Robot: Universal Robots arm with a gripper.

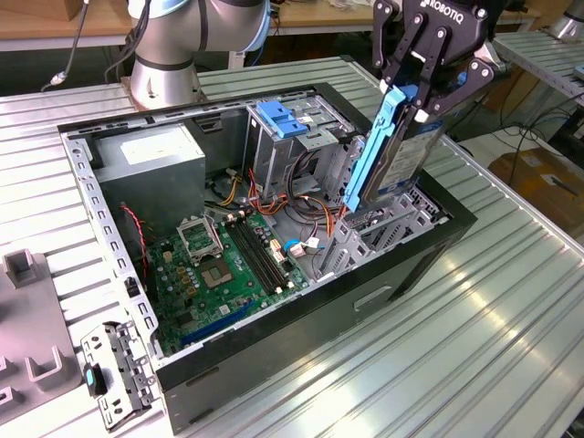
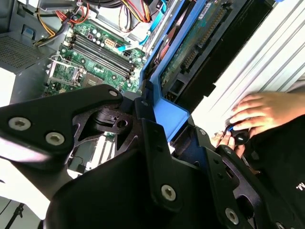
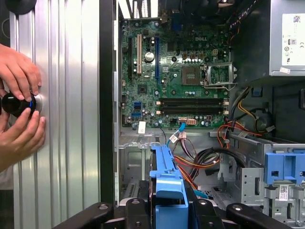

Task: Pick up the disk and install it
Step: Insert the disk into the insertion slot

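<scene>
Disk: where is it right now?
In the exterior view's upper right, the disk hangs steeply tilted in the end effector, its lower end at the grey drive bay at that side of the open case.

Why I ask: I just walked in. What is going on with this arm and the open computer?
The gripper is shut on the disk, clamping its blue bracket and holding it nearly upright over the open computer case. The disk's lower end is down by the metal drive bay at the exterior view's right, but most of it stands above the case, so it is not installed. Beside the case, a person's hands rest on a black knob.
</scene>
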